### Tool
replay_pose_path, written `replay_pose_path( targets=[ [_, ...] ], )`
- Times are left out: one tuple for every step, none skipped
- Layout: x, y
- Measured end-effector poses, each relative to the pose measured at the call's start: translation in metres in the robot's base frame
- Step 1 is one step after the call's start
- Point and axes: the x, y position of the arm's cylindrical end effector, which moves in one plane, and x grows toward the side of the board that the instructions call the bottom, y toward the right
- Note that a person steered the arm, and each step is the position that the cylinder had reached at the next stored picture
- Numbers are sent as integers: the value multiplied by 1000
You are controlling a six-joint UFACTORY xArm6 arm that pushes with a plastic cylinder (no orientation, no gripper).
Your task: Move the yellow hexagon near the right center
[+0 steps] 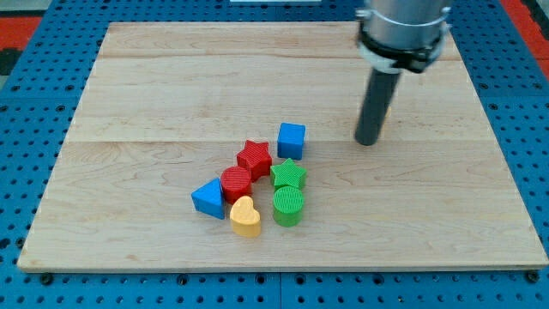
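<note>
There are no jaws on this arm to open or close, only a dark rod. My tip (369,142) rests on the pale wooden board (171,86). Just behind it, at the rod's right edge, a thin sliver of yellow plastic block (388,109) shows. I judge this to be the yellow hexagon, though its shape is hidden and I cannot tell whether it touches the rod.

Well to the tip's left and below sit the blue cube (292,139), red star (254,157), green star (288,174) and yellow heart (245,217).

The risk is an off-centre push, which would let the block slide round the rod and be left behind.
</note>
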Motion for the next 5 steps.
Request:
replay_pose_path(
  targets=[
    [-15, 6],
    [-35, 33],
    [-37, 49],
    [16, 42],
    [60, -25]
  ],
)
